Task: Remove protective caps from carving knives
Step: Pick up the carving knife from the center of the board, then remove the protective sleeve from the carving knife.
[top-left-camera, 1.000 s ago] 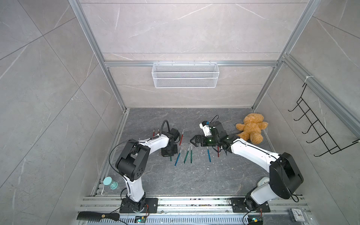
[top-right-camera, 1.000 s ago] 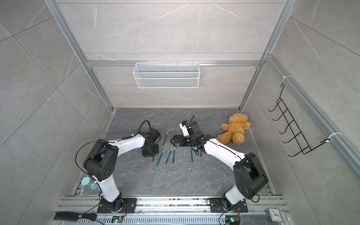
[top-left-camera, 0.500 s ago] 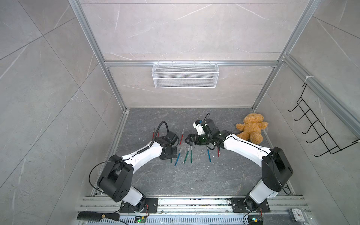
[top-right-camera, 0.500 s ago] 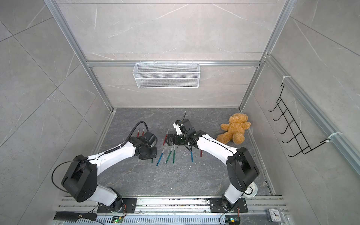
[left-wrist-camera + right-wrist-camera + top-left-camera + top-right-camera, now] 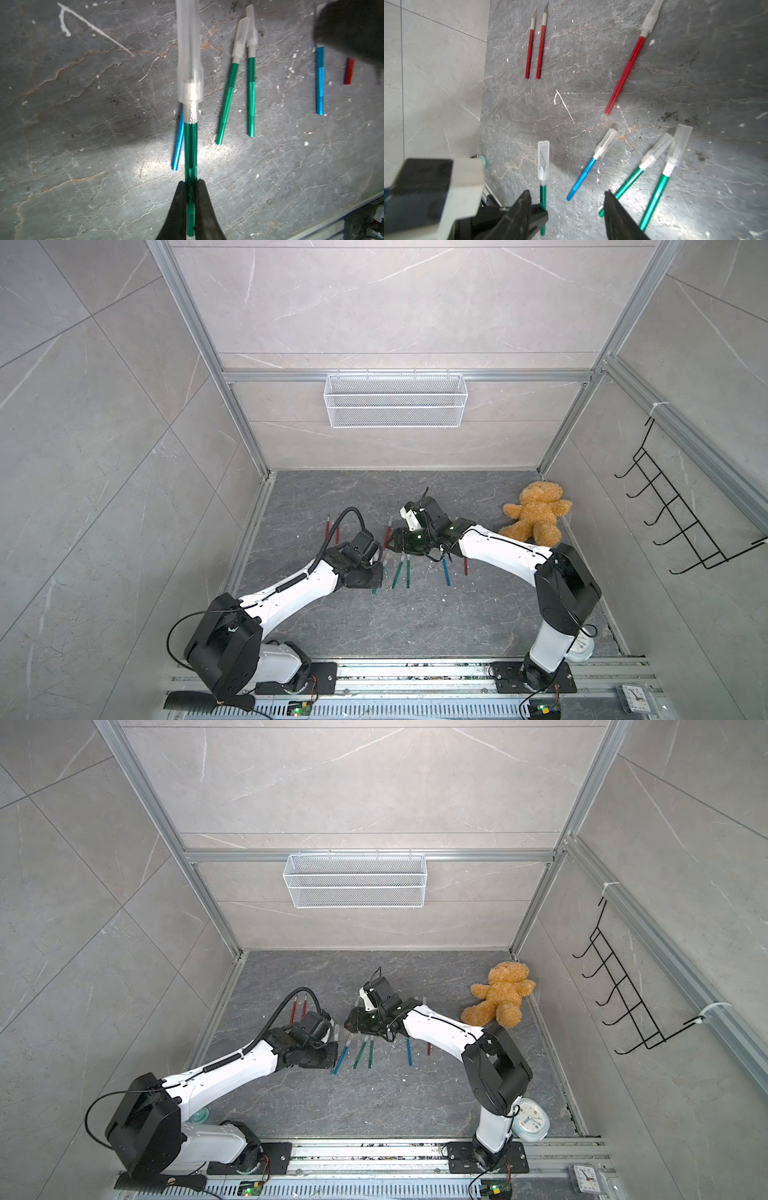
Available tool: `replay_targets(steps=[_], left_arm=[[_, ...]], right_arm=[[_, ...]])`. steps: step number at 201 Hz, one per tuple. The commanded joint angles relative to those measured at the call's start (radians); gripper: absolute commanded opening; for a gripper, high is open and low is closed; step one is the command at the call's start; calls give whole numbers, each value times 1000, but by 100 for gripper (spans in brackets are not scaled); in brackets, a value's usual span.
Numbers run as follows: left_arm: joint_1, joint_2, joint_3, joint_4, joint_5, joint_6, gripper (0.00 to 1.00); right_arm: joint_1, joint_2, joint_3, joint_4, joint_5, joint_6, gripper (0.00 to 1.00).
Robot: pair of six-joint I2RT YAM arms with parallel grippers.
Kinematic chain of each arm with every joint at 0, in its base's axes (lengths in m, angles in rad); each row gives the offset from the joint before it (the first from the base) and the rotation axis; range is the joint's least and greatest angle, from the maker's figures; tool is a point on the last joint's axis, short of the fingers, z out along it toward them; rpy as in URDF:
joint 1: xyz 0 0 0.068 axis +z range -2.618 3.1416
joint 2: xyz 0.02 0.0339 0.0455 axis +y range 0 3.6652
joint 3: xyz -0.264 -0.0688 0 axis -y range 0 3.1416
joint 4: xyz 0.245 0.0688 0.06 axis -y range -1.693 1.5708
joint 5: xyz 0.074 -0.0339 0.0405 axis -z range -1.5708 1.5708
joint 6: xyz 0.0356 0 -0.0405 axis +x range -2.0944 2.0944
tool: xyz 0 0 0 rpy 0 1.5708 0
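Red knife (image 5: pixel 349 70) half behind right arm (image 5: pixel 353 27)

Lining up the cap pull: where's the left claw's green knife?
In the left wrist view, the green knife sits clamped in the left claw, cap on, nearest a blue knife; two loose green knives lie toward the robot's right.

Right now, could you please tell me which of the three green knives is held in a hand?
The green knife clamped in the left hand, its cap on; the other two green knives lie loose on the table.
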Motion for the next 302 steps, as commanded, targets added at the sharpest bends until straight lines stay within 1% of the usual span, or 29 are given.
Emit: replay_targets(steps=[1,23,43,64,122,160,199,218,256,302], left_arm=[[-15,-23,-3,54,52,34,0],[-21,-13,8,44,59,47,0],[-22,-16,10,44,59,50,0],[-25,-17,9,45,57,49,0],[-24,-22,11,46,49,52,0],[-24,-22,12,45,48,52,0],[-25,-23,10,46,45,53,0],[-25,-20,11,50,45,53,0],[-24,-21,11,47,42,52,0],[-24,-28,10,45,31,53,0]], right_arm=[[14,28,15,67,-46,60,55],[21,32,4,98,-45,71,55],[24,36,-1,115,-47,77,52],[24,44,-1,118,-49,79,44],[26,68,-10,135,-52,93,41],[29,84,-9,141,-58,98,34],[32,94,-18,156,-62,105,33],[34,96,-19,163,-65,108,29],[34,99,-19,164,-62,106,25],[35,98,-26,166,-56,110,16]])
